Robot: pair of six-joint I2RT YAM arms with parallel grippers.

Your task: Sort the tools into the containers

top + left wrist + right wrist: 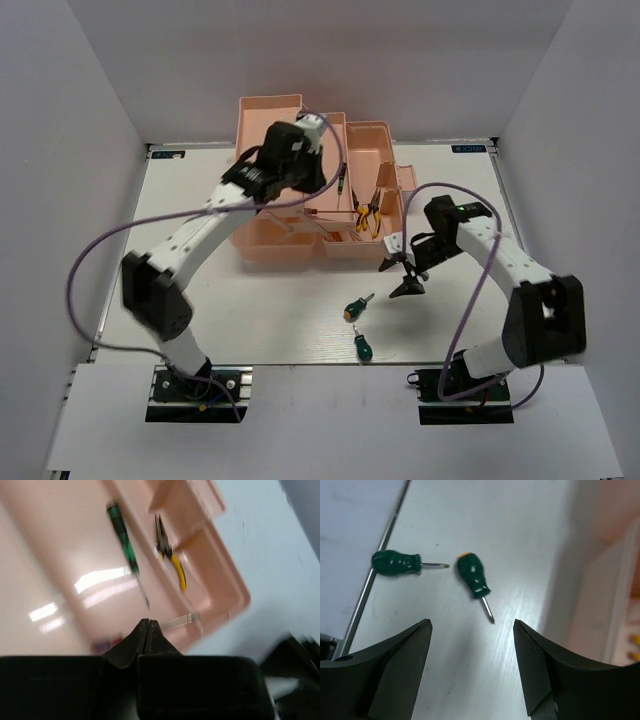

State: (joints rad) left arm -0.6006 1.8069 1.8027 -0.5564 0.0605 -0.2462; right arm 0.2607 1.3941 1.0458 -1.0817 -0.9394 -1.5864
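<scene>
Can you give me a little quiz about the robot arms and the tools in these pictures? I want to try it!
1. True or false: the right gripper is open.
2. How many green screwdrivers lie on the table, outside the pink toolbox?
3. Where are the yellow pliers? A: on the table. B: in the toolbox. C: in a gripper.
Key: 1 true; 2 two; 3 B.

You had a white wood-grain table (280,330) boxed in by pale grey walls: a back wall (320,60) beyond its far edge, a left wall (60,200) and a right wall (590,150) at its sides. A white board (330,425) lined its near edge.
</scene>
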